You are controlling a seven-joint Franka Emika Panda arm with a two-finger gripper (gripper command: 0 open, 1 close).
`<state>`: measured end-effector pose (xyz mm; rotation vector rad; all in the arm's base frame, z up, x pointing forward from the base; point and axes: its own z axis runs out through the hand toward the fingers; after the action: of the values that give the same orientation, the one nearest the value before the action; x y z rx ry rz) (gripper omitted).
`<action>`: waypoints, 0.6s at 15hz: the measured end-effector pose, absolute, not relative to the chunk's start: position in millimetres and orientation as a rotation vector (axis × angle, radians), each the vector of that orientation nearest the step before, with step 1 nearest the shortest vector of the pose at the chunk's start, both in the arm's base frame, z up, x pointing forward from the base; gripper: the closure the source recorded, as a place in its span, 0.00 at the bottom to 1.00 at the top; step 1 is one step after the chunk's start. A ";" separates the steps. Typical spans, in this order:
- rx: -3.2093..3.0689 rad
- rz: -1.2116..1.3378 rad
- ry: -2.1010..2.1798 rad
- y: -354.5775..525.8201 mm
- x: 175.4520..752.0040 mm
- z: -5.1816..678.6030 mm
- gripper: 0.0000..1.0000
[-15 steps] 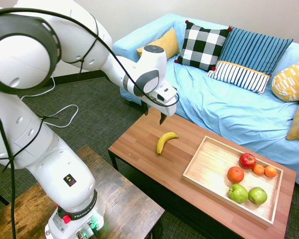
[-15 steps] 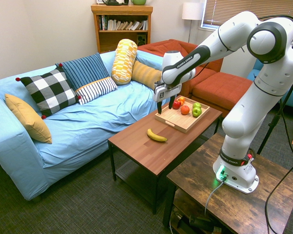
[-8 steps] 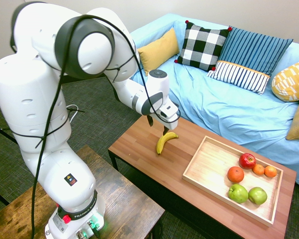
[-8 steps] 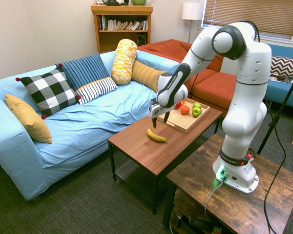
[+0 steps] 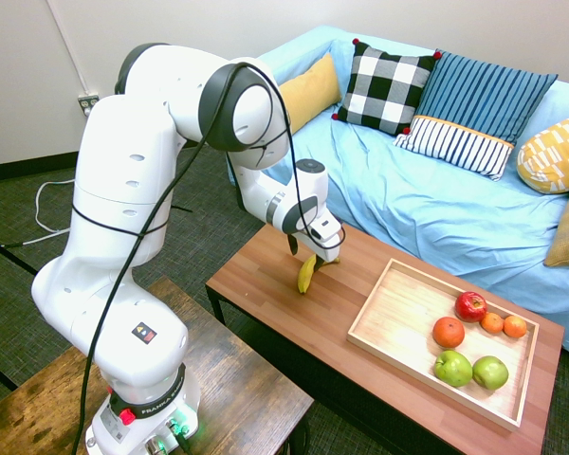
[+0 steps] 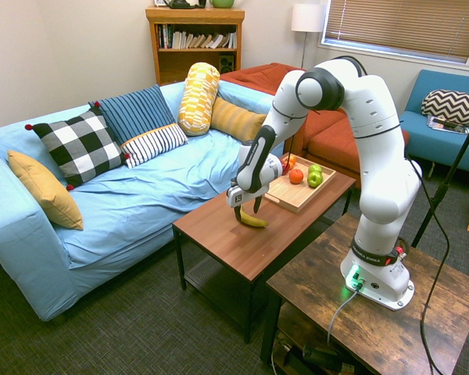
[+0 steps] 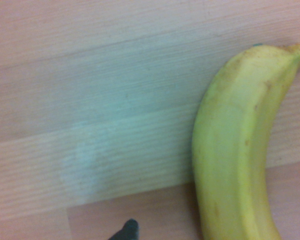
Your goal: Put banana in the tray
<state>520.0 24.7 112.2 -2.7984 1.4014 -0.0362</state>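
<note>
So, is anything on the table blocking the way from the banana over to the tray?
Nothing visible does. The banana lies on bare table under the gripper, and the tray has its near half bare; the apples and oranges sit at the far end.

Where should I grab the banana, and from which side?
Grip the banana at its thick middle, from straight above, fingers across its width. It lies flat on the table with open wood on both sides, so a top-down pinch should fit. The end effector is down over it, fingers apart.
</note>
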 end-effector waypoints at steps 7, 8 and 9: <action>-2.770 -0.066 1.423 18.1 567.2 92.5 1.00; -2.767 -0.062 1.425 18.0 571.7 88.3 1.00; -2.766 -0.059 1.427 17.3 575.0 86.6 1.00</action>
<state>575.0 17.3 86.6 -2.7660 1.4270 -0.0593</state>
